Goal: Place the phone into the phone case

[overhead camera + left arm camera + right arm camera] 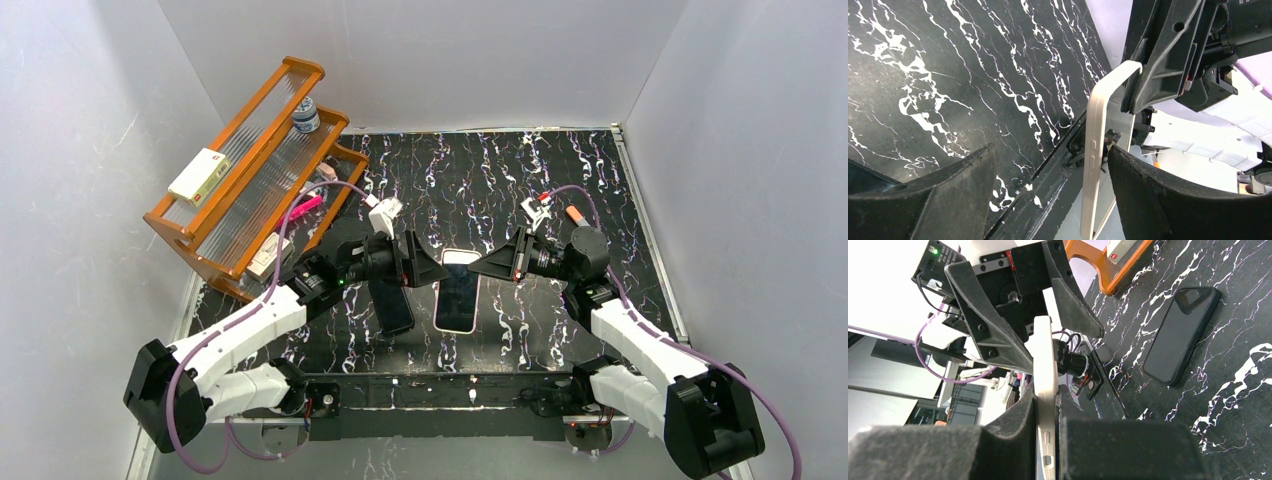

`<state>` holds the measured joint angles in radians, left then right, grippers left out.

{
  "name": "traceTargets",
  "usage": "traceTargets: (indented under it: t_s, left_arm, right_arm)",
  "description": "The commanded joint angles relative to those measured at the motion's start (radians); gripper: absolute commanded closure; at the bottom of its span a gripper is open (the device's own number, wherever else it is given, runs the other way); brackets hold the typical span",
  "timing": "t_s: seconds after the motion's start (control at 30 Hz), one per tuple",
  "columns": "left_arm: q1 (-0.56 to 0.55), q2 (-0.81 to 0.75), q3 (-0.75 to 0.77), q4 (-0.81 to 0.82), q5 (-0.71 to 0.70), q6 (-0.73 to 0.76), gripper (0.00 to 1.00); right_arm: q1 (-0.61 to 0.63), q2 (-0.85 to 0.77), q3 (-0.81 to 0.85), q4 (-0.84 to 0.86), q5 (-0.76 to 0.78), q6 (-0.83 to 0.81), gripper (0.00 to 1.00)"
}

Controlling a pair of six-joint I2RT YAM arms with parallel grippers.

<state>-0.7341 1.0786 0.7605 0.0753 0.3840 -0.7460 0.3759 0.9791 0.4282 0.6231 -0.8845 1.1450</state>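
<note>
One wrist view shows phone (1180,335); right end effector (1045,412) clamps phone case (1044,355), left end effector (1050,150) apart.

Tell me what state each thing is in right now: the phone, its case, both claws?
phone case: no phone in it, held up off the table.
phone: lying flat on the table, outside the phone case.
right gripper: shut on the phone case.
left gripper: open, one finger on either side of the phone case.
bottle: upright on the rack.
</note>
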Motion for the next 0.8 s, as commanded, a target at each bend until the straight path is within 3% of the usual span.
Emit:
traceTargets:
  t_s: [0.0, 0.13, 0.33, 0.43, 0.57, 0.6, 0.77]
  left_arm:
    - [0.003, -0.004, -0.049, 0.108, 0.061, -0.060, 0.24]
    - [0.003, 0.038, -0.061, 0.156, 0.089, -0.077, 0.37]
    - [0.003, 0.072, -0.073, 0.167, 0.074, -0.068, 0.84]
    - [0.002, 0.075, -0.077, 0.149, 0.054, -0.051, 1.00]
    - [0.002, 0.075, -0.073, 0.113, 0.039, -0.019, 1.00]
    - [0.001, 0.075, -0.069, 0.099, 0.036, -0.011, 0.95]
    - [0.001, 0.055, -0.016, -0.062, -0.054, 0.084, 0.46]
  right_arm:
    - [0.004, 0.008, 0.037, 0.088, 0.024, 0.038, 0.99]
    - [0.004, 0.020, 0.032, 0.101, 0.039, 0.042, 0.99]
    - [0.004, 0.038, 0.021, 0.065, 0.057, 0.006, 0.99]
    - [0.003, 0.046, 0.012, 0.038, 0.067, -0.021, 0.99]
    - [0.003, 0.059, 0.010, 0.019, 0.072, -0.047, 0.99]
    - [0.004, 0.062, 0.014, 0.001, 0.078, -0.058, 0.99]
    - [0.000, 0.095, 0.054, -0.139, 0.118, -0.180, 0.99]
